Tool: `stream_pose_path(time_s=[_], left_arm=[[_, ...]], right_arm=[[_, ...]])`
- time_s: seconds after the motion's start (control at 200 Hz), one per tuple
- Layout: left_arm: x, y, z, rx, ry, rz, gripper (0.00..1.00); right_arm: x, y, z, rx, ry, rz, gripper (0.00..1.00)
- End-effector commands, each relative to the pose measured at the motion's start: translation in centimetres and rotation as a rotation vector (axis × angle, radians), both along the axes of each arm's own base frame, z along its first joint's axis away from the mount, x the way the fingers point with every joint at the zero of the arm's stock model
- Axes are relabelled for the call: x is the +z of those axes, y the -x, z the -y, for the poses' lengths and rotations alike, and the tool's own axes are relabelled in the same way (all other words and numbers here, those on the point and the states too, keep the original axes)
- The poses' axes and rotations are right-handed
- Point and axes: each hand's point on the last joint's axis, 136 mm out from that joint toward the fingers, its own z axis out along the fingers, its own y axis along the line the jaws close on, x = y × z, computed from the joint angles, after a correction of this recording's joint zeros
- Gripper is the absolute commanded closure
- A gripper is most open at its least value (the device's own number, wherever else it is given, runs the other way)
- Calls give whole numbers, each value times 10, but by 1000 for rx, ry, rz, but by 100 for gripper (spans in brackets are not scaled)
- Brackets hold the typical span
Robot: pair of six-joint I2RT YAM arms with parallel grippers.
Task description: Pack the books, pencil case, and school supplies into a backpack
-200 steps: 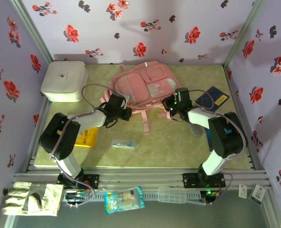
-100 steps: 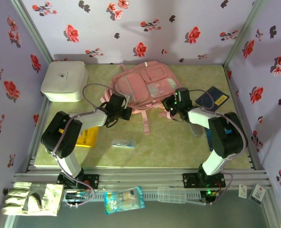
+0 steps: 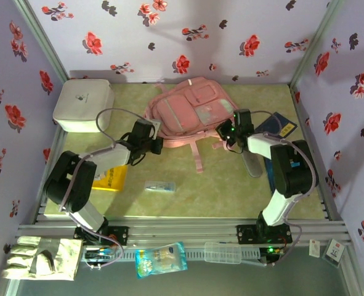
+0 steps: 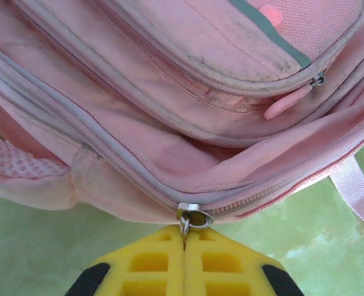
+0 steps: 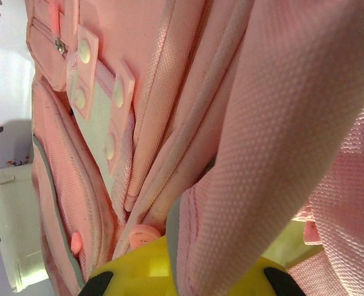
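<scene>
Since a second ago: backpack (image 3: 191, 111) barely shifted on table (image 3: 231, 185), both arms moved only slightly. Now left fingers (image 4: 151, 262) pressed together on zipper pull (image 4: 193, 217); right fingers (image 5: 138, 271) pinching backpack fabric.

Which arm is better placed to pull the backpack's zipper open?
Left. The left pincer is shut on the metal zipper pull of the pink backpack; the right pincer only pinches fabric.
</scene>
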Motion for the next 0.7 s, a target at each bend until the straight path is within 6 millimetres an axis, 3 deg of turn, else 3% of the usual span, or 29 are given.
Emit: stream_pose_path(time_s=[0.0,0.105,0.175,0.285,0.43,0.57,0.695], left_arm=[[2,7,-9,-18,-73,-12,100],[6,18,15,-99,-86,-25,100],[7,26,30,-144,-78,-39,100],[10,39,54,-211,-68,-66,100],[5,50,80,-272,-52,-122,100],[-2,49,87,-268,-64,-172,100],[-4,51,89,-274,-72,-202,100]], right_arm=[[23,-24,32,-82,58,90,83],[38,-8,34,-102,27,81,58],[44,7,37,-122,14,50,49],[43,34,40,-161,15,-10,43],[28,61,19,-168,-7,-94,36],[14,71,-14,-153,-59,-152,34],[-2,68,-40,-120,-107,-185,34]])
